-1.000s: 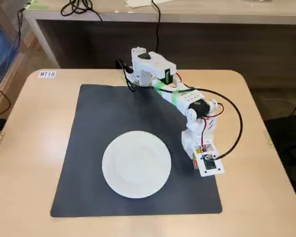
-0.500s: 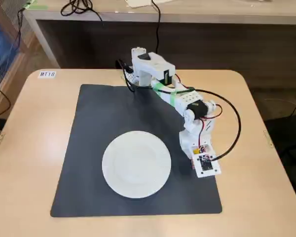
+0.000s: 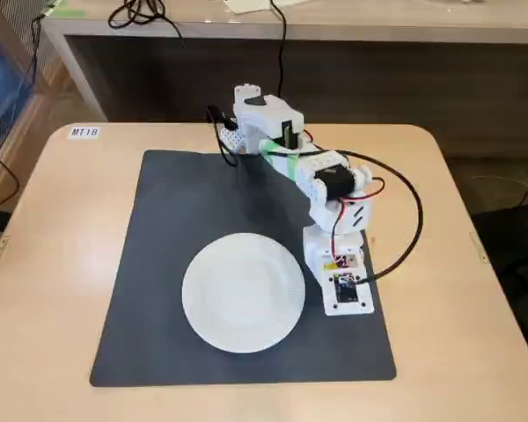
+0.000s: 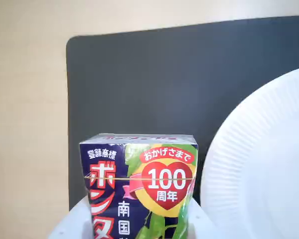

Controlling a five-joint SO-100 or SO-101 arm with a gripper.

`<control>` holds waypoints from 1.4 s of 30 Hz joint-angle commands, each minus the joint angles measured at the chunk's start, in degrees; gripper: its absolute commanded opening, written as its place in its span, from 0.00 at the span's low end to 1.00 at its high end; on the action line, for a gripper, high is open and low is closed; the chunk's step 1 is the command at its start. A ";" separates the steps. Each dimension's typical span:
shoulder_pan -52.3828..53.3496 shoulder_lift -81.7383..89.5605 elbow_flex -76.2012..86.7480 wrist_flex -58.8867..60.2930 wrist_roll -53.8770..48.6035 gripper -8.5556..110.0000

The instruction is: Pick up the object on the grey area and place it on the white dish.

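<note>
— What's nearest the wrist camera?
— The box [image 4: 139, 184]: dark blue, a red heart on yellow. It stands upright in the gripper [image 4: 137, 225], whose white jaws are closed against its sides.
— And beyond it, left to right?
— Bare table [image 4: 25, 99], the grey mat [image 4: 154, 84] behind the box, then the white plate [image 4: 259, 164] just to its right.

The box [image 4: 139, 186] runs off the wrist view's bottom edge — gripper fingers visible on both sides of it, the white dish [image 4: 261, 164] cropped too.
</note>
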 commanded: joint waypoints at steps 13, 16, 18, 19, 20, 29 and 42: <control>16.70 5.36 -2.11 2.46 5.01 0.19; 18.28 4.66 -0.09 2.46 5.19 0.19; 19.07 4.31 1.93 2.55 5.45 0.18; 19.34 4.31 3.34 2.64 5.62 0.18; 19.42 4.39 4.92 2.64 5.71 0.18; 19.42 4.66 13.27 2.72 7.03 0.17; 20.57 3.43 18.37 2.72 7.21 0.38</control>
